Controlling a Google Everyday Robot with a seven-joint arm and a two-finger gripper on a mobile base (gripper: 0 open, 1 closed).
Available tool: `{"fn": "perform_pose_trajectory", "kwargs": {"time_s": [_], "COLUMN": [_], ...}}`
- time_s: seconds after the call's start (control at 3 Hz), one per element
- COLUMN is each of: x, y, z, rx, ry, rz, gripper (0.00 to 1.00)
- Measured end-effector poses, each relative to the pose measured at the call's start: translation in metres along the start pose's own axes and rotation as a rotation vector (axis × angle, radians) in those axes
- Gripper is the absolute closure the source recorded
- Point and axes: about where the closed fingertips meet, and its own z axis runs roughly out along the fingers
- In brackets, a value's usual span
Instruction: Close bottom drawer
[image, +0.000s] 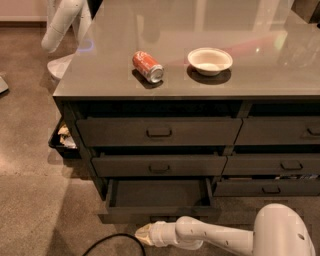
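Note:
The bottom drawer (159, 196) stands pulled out from the left stack, its dark inside showing and its low front panel (159, 216) facing me. My white arm reaches in from the lower right. My gripper (142, 233) is low by the floor, just in front of and slightly left of the drawer's front panel, close to its small centre handle (161, 218). The handle is partly hidden behind the wrist.
The counter (150, 82) carries a red soda can (148, 66) lying on its side and a white bowl (210, 61). Two shut drawers (159, 132) sit above the open one. A black cable (112, 242) lies on the floor. A black bin (62, 140) stands at the cabinet's left. Another white robot (62, 25) is at the upper left.

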Motion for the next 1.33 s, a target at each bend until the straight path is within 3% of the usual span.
{"fn": "perform_pose_trajectory", "kwargs": {"time_s": [0.33, 0.67, 1.33], "x": [0.001, 0.002, -0.023], "y": [-0.005, -0.020, -0.070], "z": [0.010, 0.029, 0.059], "rx": [-0.005, -0.004, 0.035], "ry": [0.006, -0.004, -0.020], "rz": [0.004, -0.001, -0.066], "gripper": [1.00, 1.00, 1.00]}}
